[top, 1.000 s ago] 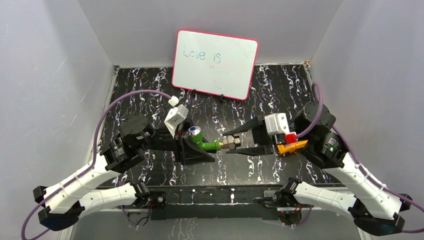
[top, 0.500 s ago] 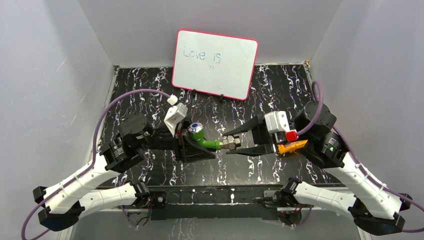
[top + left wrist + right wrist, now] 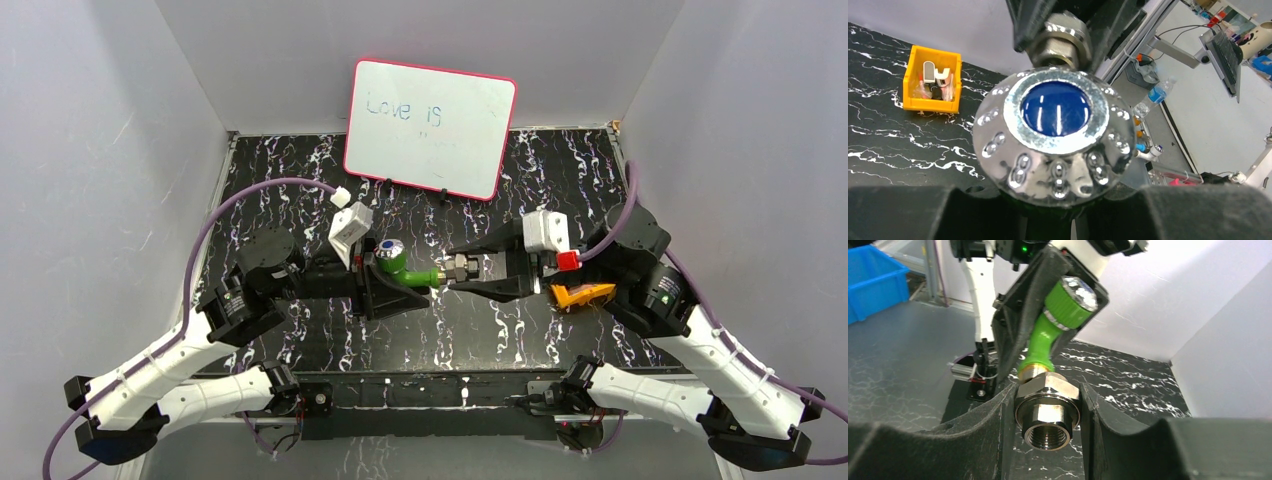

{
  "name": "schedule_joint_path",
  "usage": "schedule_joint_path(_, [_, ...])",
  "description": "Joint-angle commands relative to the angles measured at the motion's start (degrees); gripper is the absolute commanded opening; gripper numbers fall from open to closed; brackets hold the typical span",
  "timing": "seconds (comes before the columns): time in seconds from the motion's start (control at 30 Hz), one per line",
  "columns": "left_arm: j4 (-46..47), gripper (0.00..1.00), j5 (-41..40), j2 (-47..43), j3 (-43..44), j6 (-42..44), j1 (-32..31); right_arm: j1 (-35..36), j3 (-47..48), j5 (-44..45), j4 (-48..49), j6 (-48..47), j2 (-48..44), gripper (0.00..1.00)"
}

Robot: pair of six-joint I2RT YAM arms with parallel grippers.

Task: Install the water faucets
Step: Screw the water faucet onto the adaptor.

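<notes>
The green water faucet (image 3: 415, 277) hangs in the air above the table's middle, lying level, with its blue-and-silver knob (image 3: 388, 248) facing up. My left gripper (image 3: 392, 285) is shut on its green body just under the knob, which fills the left wrist view (image 3: 1057, 134). The silver threaded end fitting (image 3: 459, 270) points right. My right gripper (image 3: 462, 272) is shut on this fitting. In the right wrist view both pads press the flats of the hex nut (image 3: 1048, 407), and the green body (image 3: 1045, 337) slants up behind it.
A pink-framed whiteboard (image 3: 430, 128) stands at the back of the black marbled table (image 3: 300, 180). An orange tray (image 3: 585, 295) with metal pieces lies under my right wrist; it also shows in the left wrist view (image 3: 932, 79). Grey walls enclose both sides.
My right gripper's jaws have stayed shut on the metal fitting, and its wrist has turned. My left gripper has shifted the faucet slightly toward the back.
</notes>
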Motion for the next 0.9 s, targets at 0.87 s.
schedule_joint_path(0.87, [1.5,0.00,-5.2,-3.7,-0.3,2.1,-0.9,0.0,-2.9,3.7,10.5,-2.0,-2.9,0.00])
